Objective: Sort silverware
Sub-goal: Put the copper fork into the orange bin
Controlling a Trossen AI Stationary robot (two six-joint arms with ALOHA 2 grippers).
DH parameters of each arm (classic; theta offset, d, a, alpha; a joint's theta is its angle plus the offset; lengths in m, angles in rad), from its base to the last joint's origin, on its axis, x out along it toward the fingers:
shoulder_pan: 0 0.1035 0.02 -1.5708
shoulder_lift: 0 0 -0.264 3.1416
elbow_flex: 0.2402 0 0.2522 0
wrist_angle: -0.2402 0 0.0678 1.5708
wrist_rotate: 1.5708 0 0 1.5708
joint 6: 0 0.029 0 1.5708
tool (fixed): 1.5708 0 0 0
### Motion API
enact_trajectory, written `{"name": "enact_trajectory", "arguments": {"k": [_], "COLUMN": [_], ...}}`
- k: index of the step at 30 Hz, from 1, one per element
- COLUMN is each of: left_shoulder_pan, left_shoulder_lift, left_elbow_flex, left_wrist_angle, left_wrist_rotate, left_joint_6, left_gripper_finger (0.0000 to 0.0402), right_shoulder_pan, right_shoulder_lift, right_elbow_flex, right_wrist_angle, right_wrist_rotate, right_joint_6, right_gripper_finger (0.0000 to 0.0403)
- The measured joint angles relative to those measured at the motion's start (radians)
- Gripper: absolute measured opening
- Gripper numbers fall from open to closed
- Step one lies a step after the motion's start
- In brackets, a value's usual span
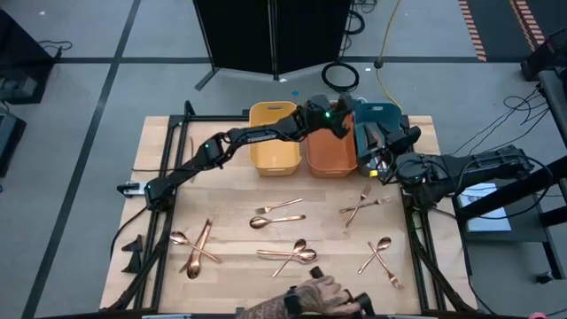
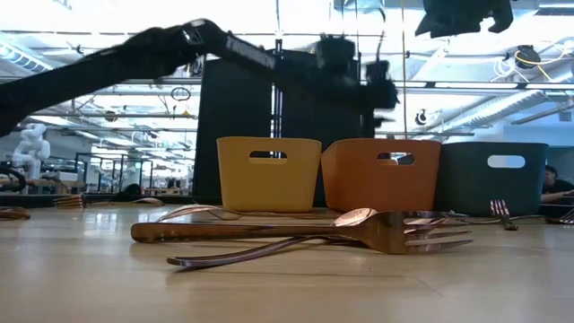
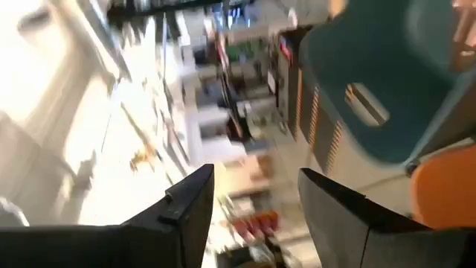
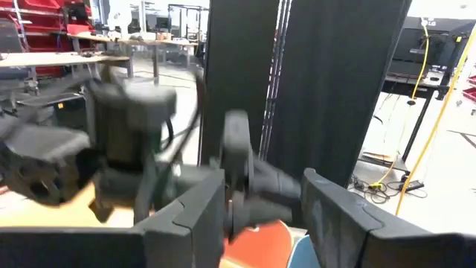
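Silverware [image 1: 282, 253] lies scattered on the wooden table [image 1: 230, 199], well clear of both jaws, while the left gripper [image 1: 339, 120] hangs open and empty above the orange bin [image 1: 330, 152], seemingly for a drop, the right gripper [image 1: 379, 144] open over the teal bin [image 1: 376, 113].

The silverware [image 1: 292, 252] is slender, shiny copper-coloured spoons, forks and knives, lying flat in loose crossed clusters over the wooden tabletop. Two spoons [image 1: 276, 213] lie near the middle, a crossed group [image 1: 197, 249] toward the left edge, forks [image 1: 363, 206] toward the right, and another crossed pair [image 1: 379, 255] below them. In the low view (close to the lens) a fork [image 2: 404, 232] rests across a spoon [image 2: 354, 217].
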Motion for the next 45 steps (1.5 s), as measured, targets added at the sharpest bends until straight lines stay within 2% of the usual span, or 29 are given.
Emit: {"name": "enact_trajectory", "arguments": {"k": [4,6,9,12,17,21,25,30,33,36,39,43,45], "left_shoulder_pan": [-0.005,-0.005,0.003,0.010,-0.003,-0.081,-0.231,-0.449,-0.546,-0.624,-0.692,-0.758,-0.788], "left_shoulder_lift": [-0.107,-0.181,-0.317,-0.445,-0.600,-0.671,-0.673,-0.687,-0.711,-0.744,-0.777,-0.793,-0.796], "left_elbow_flex": [0.000,0.000,0.000,0.002,0.001,0.002,-0.001,-0.059,-0.157,-0.298,-0.465,-0.641,-0.699], "left_wrist_angle": [-0.117,-0.285,-0.612,-0.900,-1.309,-1.571,-1.750,-1.760,-1.761,-1.755,-1.738,-1.721,-1.699], "left_wrist_rotate": [-0.107,-0.130,-0.037,0.070,0.107,0.129,0.086,-0.054,-0.156,-0.198,-0.194,-0.107,-0.057], "left_joint_6": [-0.244,-0.458,-0.802,-1.057,-1.403,-1.608,-1.782,-1.965,-2.112,-2.273,-2.435,-2.623,-2.652], "left_gripper_finger": [0.0191,0.0191,0.0191,0.0191,0.0191,0.0191,0.0191,0.0191,0.0191,0.0191,0.0191,0.0191,0.0191], "right_shoulder_pan": [0.000,0.000,0.000,-0.002,-0.009,0.020,0.053,0.070,0.077,0.086,0.089,0.091,0.100], "right_shoulder_lift": [-0.008,-0.014,-0.020,-0.009,0.080,0.140,0.189,0.243,0.274,0.303,0.317,0.330,0.334], "right_elbow_flex": [0.000,0.001,0.001,0.001,0.001,0.001,0.000,0.000,0.000,0.000,0.000,0.000,0.000], "right_wrist_angle": [0.030,0.045,0.037,0.041,0.054,0.028,0.036,0.066,0.091,0.095,0.080,0.047,0.020], "right_wrist_rotate": [-0.105,-0.201,-0.372,-0.585,-0.934,-1.118,-1.150,-1.151,-1.173,-1.200,-1.203,-1.202,-1.202], "right_joint_6": [-0.029,-0.049,-0.052,-0.052,-0.049,-0.018,-0.010,-0.043,-0.067,-0.103,-0.132,-0.131,-0.131], "right_gripper_finger": [0.0164,0.0164,0.0167,0.0169,0.0169,0.0169,0.0169,0.0169,0.0169,0.0169,0.0169,0.0169,0.0169]}}
